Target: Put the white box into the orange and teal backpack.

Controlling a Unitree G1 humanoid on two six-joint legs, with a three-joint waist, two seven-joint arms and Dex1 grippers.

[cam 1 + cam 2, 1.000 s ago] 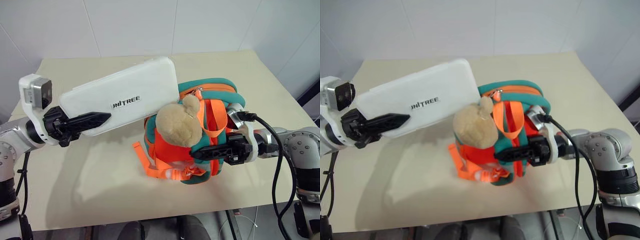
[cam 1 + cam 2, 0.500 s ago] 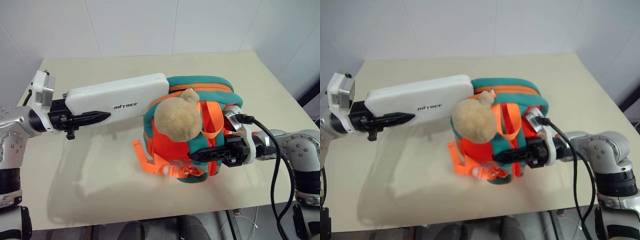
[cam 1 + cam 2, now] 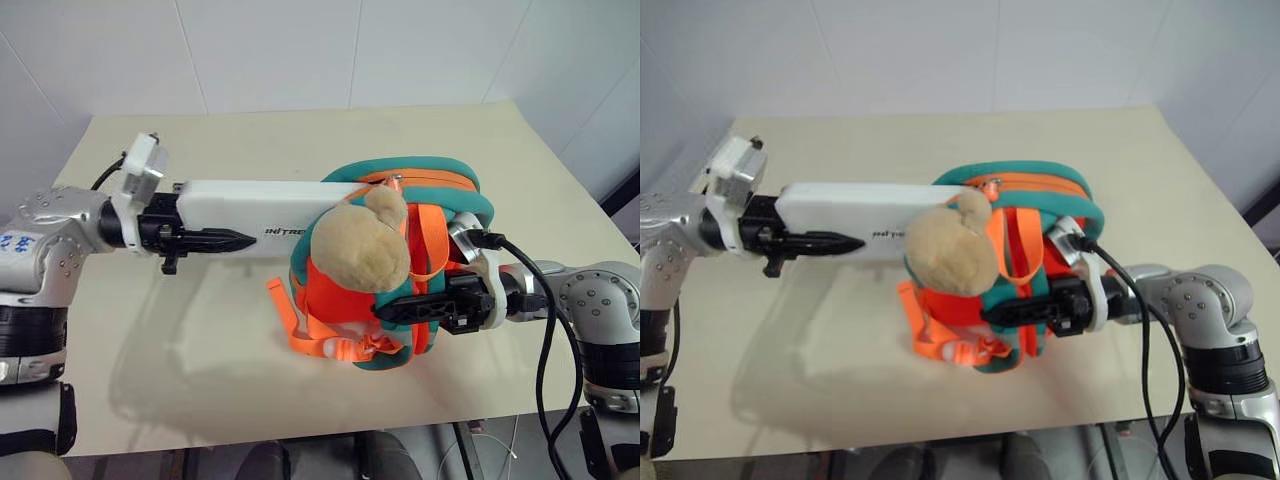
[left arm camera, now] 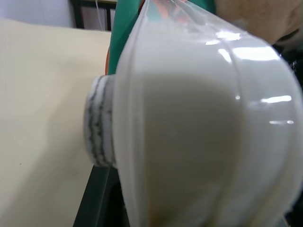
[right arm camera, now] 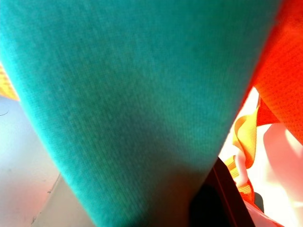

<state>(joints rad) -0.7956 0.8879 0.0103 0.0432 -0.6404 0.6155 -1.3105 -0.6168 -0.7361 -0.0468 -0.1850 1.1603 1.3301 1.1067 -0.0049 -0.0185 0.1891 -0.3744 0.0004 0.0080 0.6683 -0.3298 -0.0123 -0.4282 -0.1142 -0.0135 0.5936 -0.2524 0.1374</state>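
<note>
The orange and teal backpack (image 3: 340,295) stands upright mid-table, a tan plush toy (image 3: 360,250) on its front. My left gripper (image 3: 245,232) is shut on the white box (image 3: 250,205), holding it level and edge-up and pointing at the backpack's upper left side. The box's far end is hidden behind the toy and the teal rim (image 3: 400,175), so I cannot tell whether it is inside. The same box (image 4: 199,132) looms close in the left wrist view. My right gripper (image 3: 385,310) is shut on the backpack's teal strap (image 5: 118,94) at its lower right.
The beige table (image 3: 200,350) has free room left of and in front of the backpack. White tiled walls rise behind it. Loose orange webbing straps (image 3: 300,335) trail from the backpack's base. A black cable (image 3: 545,320) runs along my right arm.
The left gripper has rolled the box from a tilted, face-up pose to level and edge-up, and moved it right until its far end reaches the backpack. The right gripper has kept still.
</note>
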